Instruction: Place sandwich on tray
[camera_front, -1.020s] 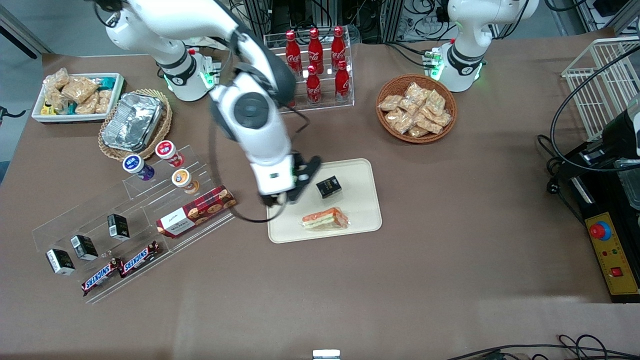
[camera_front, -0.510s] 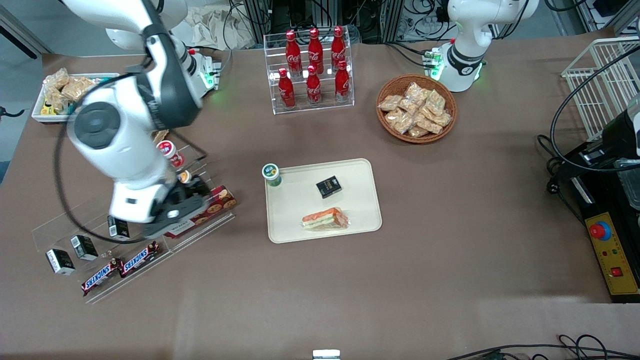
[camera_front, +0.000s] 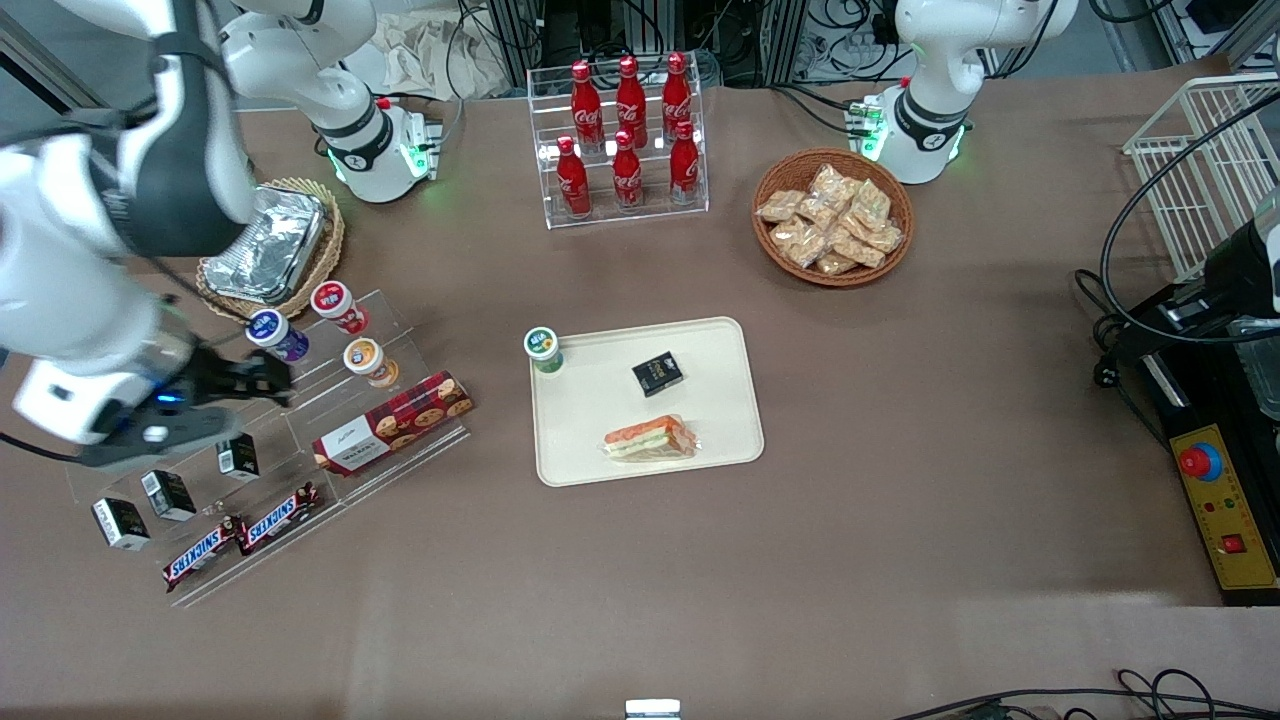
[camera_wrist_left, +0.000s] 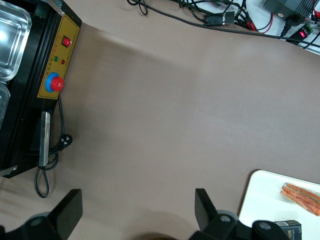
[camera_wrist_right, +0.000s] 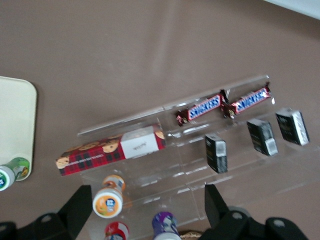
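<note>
The sandwich (camera_front: 650, 439), a wrapped wedge with orange and green layers, lies flat on the cream tray (camera_front: 590, 430) near the tray's edge closest to the front camera. It also shows in the left wrist view (camera_wrist_left: 302, 193) on the tray (camera_wrist_left: 260, 200). My gripper (camera_front: 262, 381) is open and empty. It hangs toward the working arm's end of the table, over the clear stepped rack (camera_front: 300, 420), well apart from the tray. In the right wrist view the gripper (camera_wrist_right: 147, 207) is above an orange-lidded cup (camera_wrist_right: 108, 202) and a purple-lidded cup (camera_wrist_right: 166, 226). A corner of the tray (camera_wrist_right: 15, 115) shows there.
A small black box (camera_front: 657, 373) lies on the tray and a green-lidded cup (camera_front: 542, 348) stands at its corner. The rack holds a red cookie box (camera_front: 392, 422), Snickers bars (camera_front: 240, 535), small black boxes (camera_front: 165, 493) and cups. A foil container (camera_front: 265, 245), cola bottles (camera_front: 625, 130) and a snack basket (camera_front: 832, 215) stand farther back.
My arm has swung away from the tray's corner to the rack at the working arm's end. The green-lidded cup now stands uncovered at that corner. The sandwich has not moved.
</note>
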